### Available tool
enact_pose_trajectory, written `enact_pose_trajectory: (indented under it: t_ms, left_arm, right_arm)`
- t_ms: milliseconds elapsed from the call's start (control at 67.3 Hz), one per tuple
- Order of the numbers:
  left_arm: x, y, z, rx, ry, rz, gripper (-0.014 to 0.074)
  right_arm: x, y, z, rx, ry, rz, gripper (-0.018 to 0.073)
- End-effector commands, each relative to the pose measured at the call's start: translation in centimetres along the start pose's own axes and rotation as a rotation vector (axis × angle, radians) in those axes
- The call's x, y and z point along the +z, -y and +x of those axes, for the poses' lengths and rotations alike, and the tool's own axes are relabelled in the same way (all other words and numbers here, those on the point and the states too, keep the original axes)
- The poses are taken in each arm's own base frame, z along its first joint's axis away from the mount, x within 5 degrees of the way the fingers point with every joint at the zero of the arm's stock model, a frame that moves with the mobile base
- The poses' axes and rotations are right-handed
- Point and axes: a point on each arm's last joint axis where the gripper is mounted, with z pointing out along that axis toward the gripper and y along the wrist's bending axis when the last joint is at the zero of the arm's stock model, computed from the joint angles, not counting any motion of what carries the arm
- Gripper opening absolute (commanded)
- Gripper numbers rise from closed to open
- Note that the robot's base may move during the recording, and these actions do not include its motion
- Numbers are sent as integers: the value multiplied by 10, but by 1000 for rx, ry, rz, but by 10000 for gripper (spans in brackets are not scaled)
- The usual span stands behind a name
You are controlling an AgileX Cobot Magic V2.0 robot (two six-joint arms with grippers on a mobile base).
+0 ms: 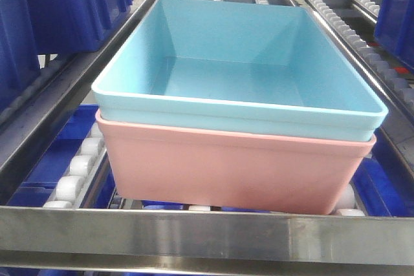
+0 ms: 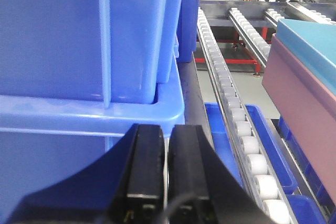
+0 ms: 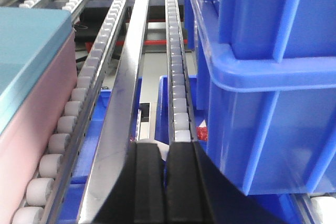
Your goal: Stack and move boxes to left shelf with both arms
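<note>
The light turquoise box (image 1: 239,63) is nested in the salmon pink box (image 1: 233,169). The stack stands on the left shelf's white roller rails (image 1: 74,176), just behind the flat metal front bar (image 1: 207,234). In the left wrist view the stack (image 2: 302,82) is at the right edge. My left gripper (image 2: 167,145) is shut and empty, to the left of the stack, in front of a dark blue crate. In the right wrist view the stack (image 3: 31,93) is at the left. My right gripper (image 3: 166,153) is shut and empty, to the right of it.
Dark blue crates stand on both sides of the stack: left (image 1: 58,11) (image 2: 79,56) and right (image 1: 398,11) (image 3: 268,77). More roller rails (image 2: 231,93) (image 3: 176,66) and a steel rail (image 3: 126,93) run back along the rack. Blue bins lie below the rollers (image 1: 52,153).
</note>
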Motion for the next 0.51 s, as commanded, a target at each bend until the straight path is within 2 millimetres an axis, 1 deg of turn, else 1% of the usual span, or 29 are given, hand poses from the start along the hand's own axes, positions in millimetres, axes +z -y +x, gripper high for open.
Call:
enact_pose_trajectory:
  t_ms: [0, 490]
  left_arm:
    - [-1, -1, 1, -8, 73, -9, 6]
    - [-1, -1, 1, -8, 73, -9, 6]
  right_arm:
    - [-3, -2, -16, -12, 135, -13, 55]
    - [-3, -2, -16, -12, 135, -13, 55]
